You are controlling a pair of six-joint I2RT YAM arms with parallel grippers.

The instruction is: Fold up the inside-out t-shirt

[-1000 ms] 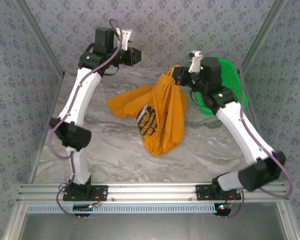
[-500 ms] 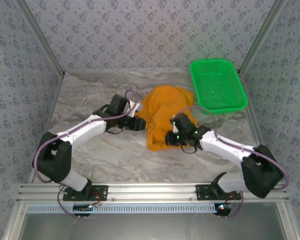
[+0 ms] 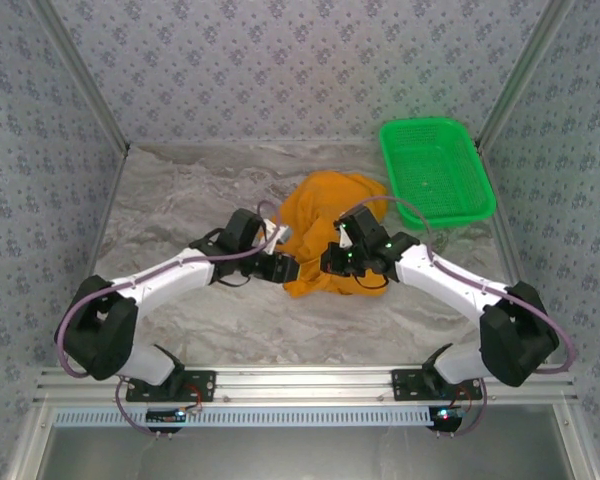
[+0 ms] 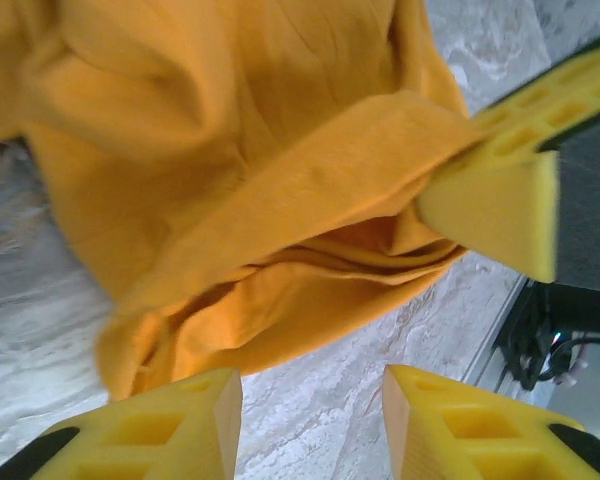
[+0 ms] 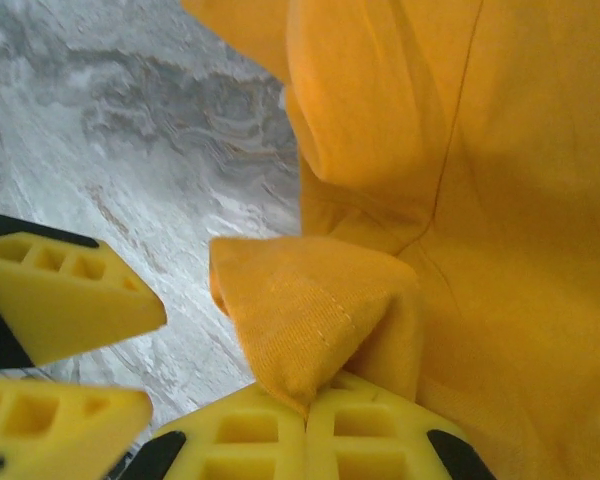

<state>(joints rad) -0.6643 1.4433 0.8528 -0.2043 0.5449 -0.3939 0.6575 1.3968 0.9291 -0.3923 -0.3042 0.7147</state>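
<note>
- My right claw (image 5: 305, 428) has its two yellow fingers pressed together, clamped on a folded lip of the t-shirt (image 5: 480, 200). The pinched piece rises from the tips as a small peak, with a row of stitching across it.
- My left claw (image 4: 310, 425) has its fingers apart. Nothing sits between them except the grey marbled bench (image 3: 180, 200). The cloth begins just beyond the tips, and I cannot tell whether either finger brushes it.
- From above, the two claws face each other tip to tip at the near edge of the shirt, close together. The left wrist camera shows a right finger (image 4: 495, 205) biting the same thick hem that hangs just ahead of my left claw.
- The shirt looks plain orange in all three views. It is a soft knit, with the weave visible up close.
- One long seam runs down the cloth above the right claw and meets a second seam near the pinched fold.
- The shirt is not laid flat. It is bunched in a rumpled heap on the bench, with deep folds and a loose opening under the hem that shows more orange layers inside.
- The heap spreads away from both claws on their far side, with most of it beyond the right claw.
- A green mesh basket (image 3: 435, 170) stands farther off, beyond the right claw and to its right. The far corner of the shirt lies near the basket's rim, and I cannot tell whether they touch.
</note>
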